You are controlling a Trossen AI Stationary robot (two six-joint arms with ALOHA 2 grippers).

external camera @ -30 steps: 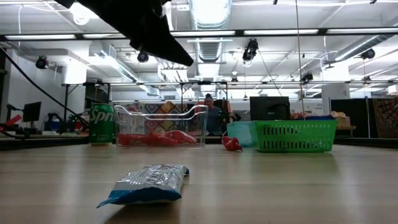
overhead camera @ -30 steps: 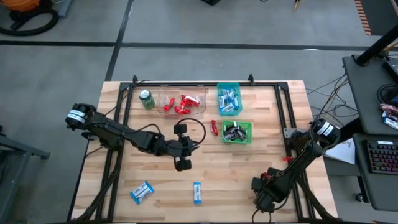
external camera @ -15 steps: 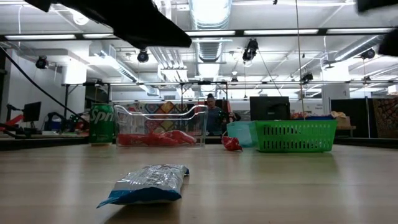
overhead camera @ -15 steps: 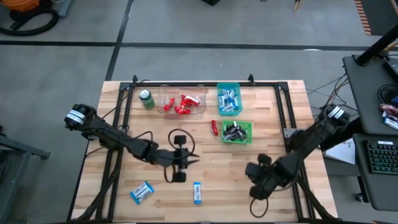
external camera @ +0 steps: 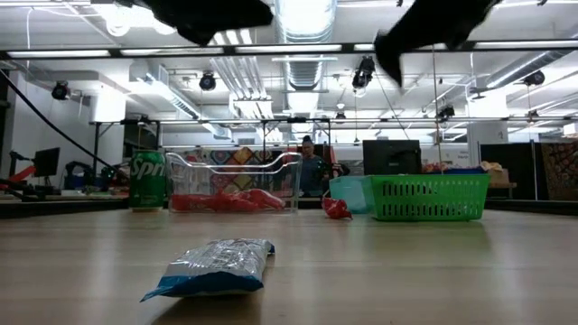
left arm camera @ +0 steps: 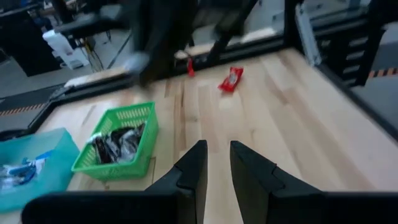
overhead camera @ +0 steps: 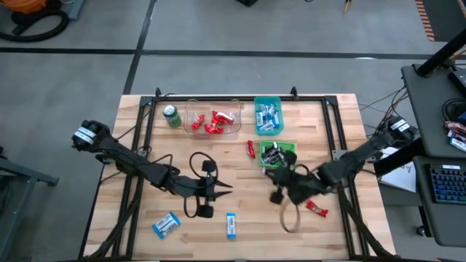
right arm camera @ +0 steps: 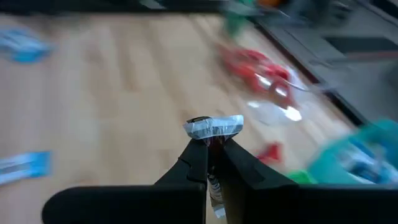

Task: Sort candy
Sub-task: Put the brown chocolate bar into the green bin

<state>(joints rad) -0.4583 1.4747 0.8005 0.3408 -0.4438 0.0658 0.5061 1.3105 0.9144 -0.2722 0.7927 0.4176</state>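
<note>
Silver-ended dark candy bar (right arm camera: 213,127) is pinched in the right gripper (overhead camera: 277,195) near the green basket (overhead camera: 290,151), presumably bound there; left gripper (left arm camera: 215,163) hangs slightly parted, empty

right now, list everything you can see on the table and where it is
green can: one, far left corner, upright
clear bin: one, far edge beside the can, red candies inside
teal bin: one, far edge, blue-and-white candies inside
green basket: one, in front of the teal bin, dark candies inside
loose red candy: one left of the green basket, one near the right edge
loose blue-and-white candy: two, near edge
left pincer: mid-table, holds nothing, narrow gap between fingers
right pincer: by the green basket, shut on a silver-and-dark candy
</note>
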